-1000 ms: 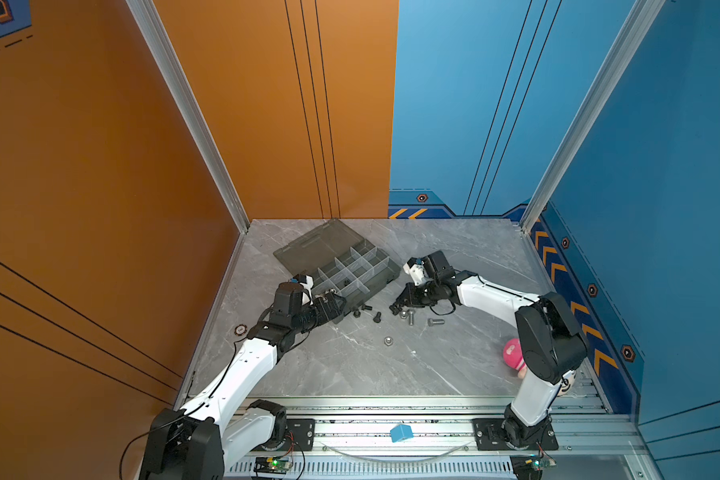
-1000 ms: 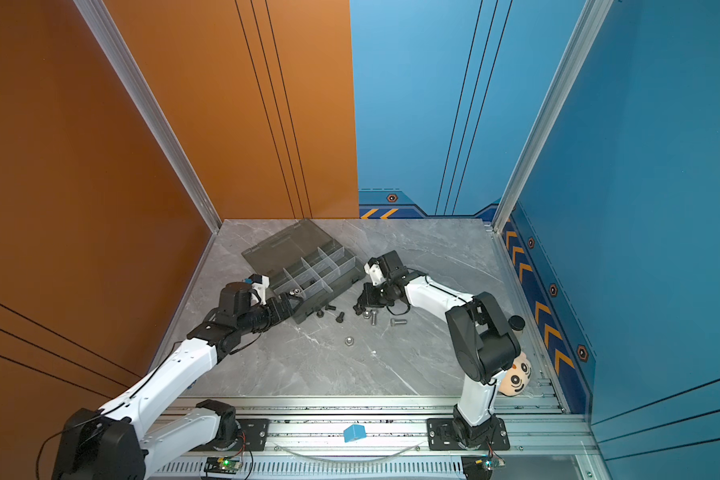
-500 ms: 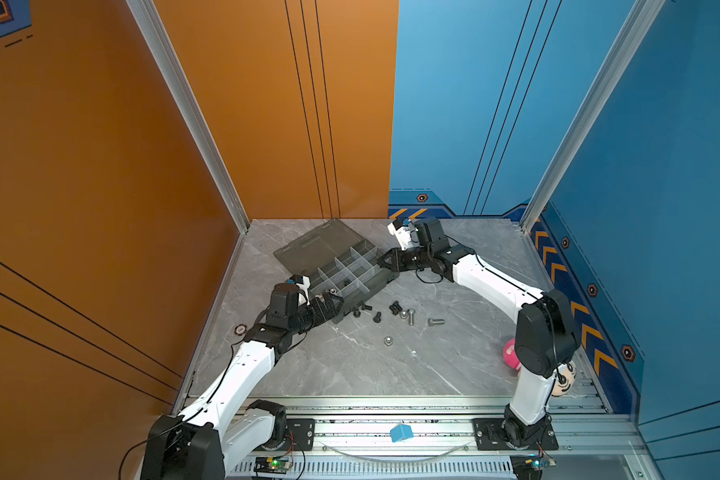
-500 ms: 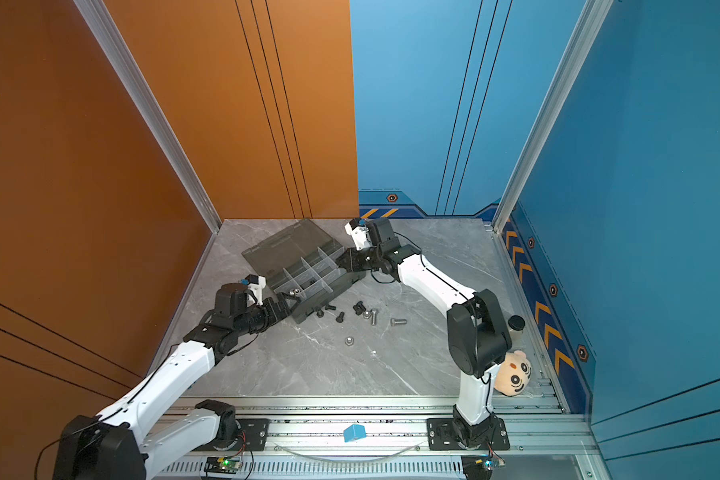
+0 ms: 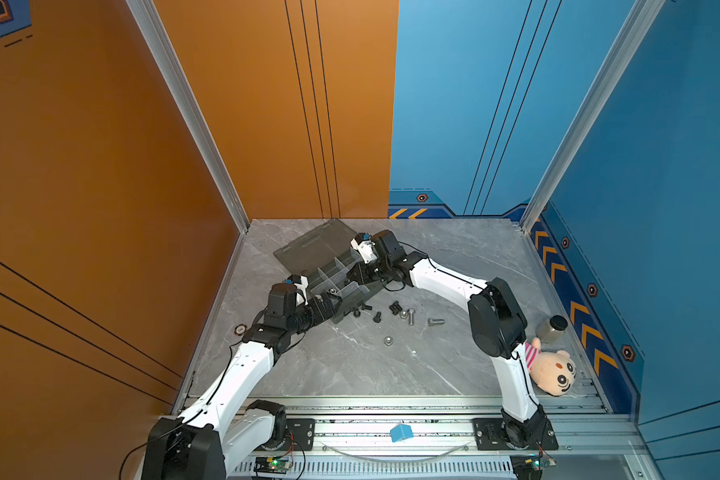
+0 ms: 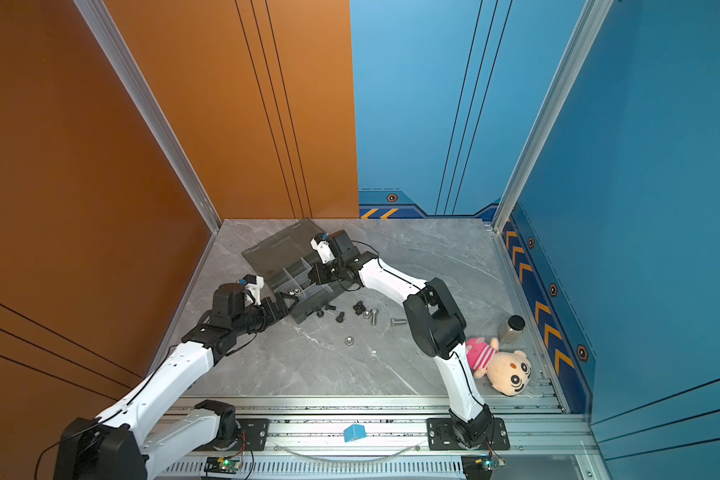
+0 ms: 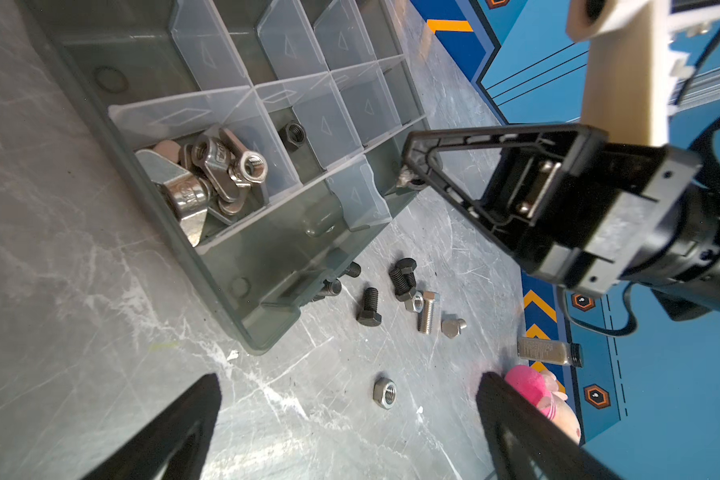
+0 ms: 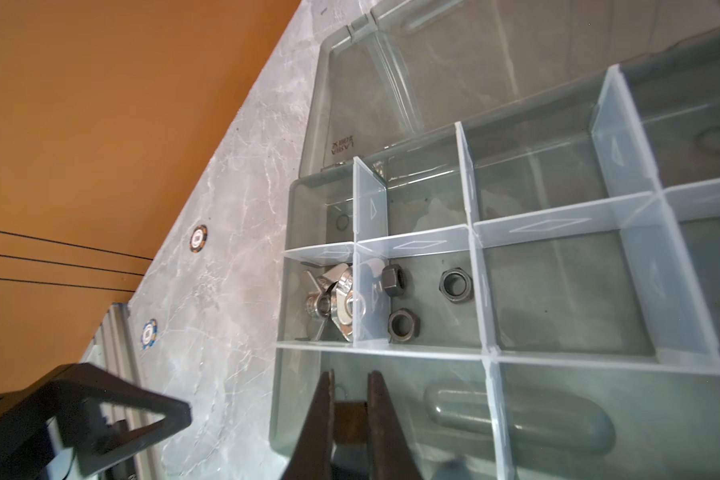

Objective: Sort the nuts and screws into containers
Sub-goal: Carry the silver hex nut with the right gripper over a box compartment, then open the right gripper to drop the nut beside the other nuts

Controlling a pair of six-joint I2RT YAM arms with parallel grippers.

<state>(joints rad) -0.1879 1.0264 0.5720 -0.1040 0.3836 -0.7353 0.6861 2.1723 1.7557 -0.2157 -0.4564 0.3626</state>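
At the left edge of the grey table [image 5: 350,374], low in a top view, a poker chip [image 5: 240,329] is lying by the wall. Right of it, the left gripper [image 5: 334,300] is hanging just beside the left end of the organizer box [image 5: 350,306]. Its jaws are standing wide with nothing between them, and the left wrist view is showing its fingers [image 7: 175,432] spread over bare table.

The box is sitting at the centre of both top views, with its lid [image 5: 312,249] lying open and flat toward the upper left. In a compartment at the box's left end, silver wing nuts [image 7: 208,178] are lying heaped. In the neighbouring compartment, black hex nuts [image 8: 454,284] are lying.

Over the box's front row the right gripper [image 5: 353,277] is hovering, its jaws nearly together and pinching a small dark piece [image 7: 406,180]. I cannot tell whether it is a screw or a nut, nor which compartment is lying under it.

Right of the box, black screws [image 5: 377,316] and silver bolts [image 5: 410,316] are lying scattered on the table, and a single silver nut [image 5: 388,340] is lying lower down. At the far right a bottle [image 5: 551,328] is sitting just above a plush doll [image 5: 553,372].
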